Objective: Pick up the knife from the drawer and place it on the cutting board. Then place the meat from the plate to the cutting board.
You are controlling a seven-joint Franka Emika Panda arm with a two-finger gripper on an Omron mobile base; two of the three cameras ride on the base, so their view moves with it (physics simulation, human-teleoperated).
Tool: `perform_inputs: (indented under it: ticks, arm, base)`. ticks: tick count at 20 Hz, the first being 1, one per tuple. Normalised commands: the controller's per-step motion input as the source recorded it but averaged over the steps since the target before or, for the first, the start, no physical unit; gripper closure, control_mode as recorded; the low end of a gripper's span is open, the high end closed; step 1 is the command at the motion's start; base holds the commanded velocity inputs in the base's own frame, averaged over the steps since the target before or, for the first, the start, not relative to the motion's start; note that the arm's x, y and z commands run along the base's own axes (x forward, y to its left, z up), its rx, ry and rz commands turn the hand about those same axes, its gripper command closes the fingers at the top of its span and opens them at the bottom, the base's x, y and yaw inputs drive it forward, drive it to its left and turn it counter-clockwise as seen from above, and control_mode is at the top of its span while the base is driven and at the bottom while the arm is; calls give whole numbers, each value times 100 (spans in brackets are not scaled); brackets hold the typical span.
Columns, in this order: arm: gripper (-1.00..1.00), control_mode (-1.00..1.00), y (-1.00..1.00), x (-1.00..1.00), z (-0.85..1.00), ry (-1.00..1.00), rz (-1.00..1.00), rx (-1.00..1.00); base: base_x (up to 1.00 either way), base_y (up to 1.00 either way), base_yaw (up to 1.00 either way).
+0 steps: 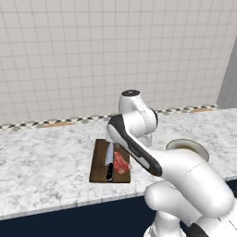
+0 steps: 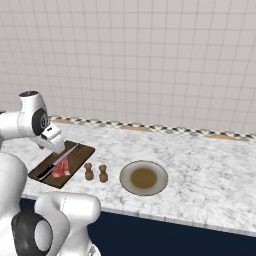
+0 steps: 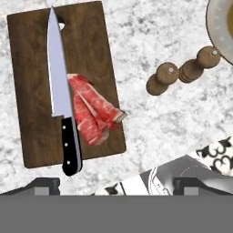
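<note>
Already down on the board (image 3: 95, 50): knife (image 3: 58, 77) along its left side in the hand view, black handle toward the bottom of frame, and meat (image 3: 93, 111) just right of the blade, touching it, one corner reaching the board's right edge. Plate (image 2: 144, 178), brown in the middle and without meat, at centre of the right base view, well apart from the board. Gripper (image 3: 117, 186) wide open, holding nothing, hanging above the board's lower edge, finger tips (image 3: 45, 185) spread at bottom left and bottom right. Looks like the last step, the meat transfer, finished bar the retreat. Next move probably just a straight lift clear, without nudging meat or knife. Counted: one knife, one piece of meat, one board, one plate, two brown shakers (image 3: 182, 71) between board and plate.
</note>
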Motion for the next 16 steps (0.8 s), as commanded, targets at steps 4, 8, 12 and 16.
perform_inputs:
  ticks: [4, 8, 12, 16]
  arm:
    - [-100, -100, -47, -85, 63, -7, -1, 0]
    - [-100, -100, -55, -98, 54, -10, 0, 0]
    - [-100, -100, -60, -99, 64, -12, 0, 0]
    - [-100, -100, -58, -99, 62, -19, 0, 0]
  base:
    - [0, 0, 0]
    - [0, 0, 0]
    - [0, 0, 0]
    - [0, 0, 0]
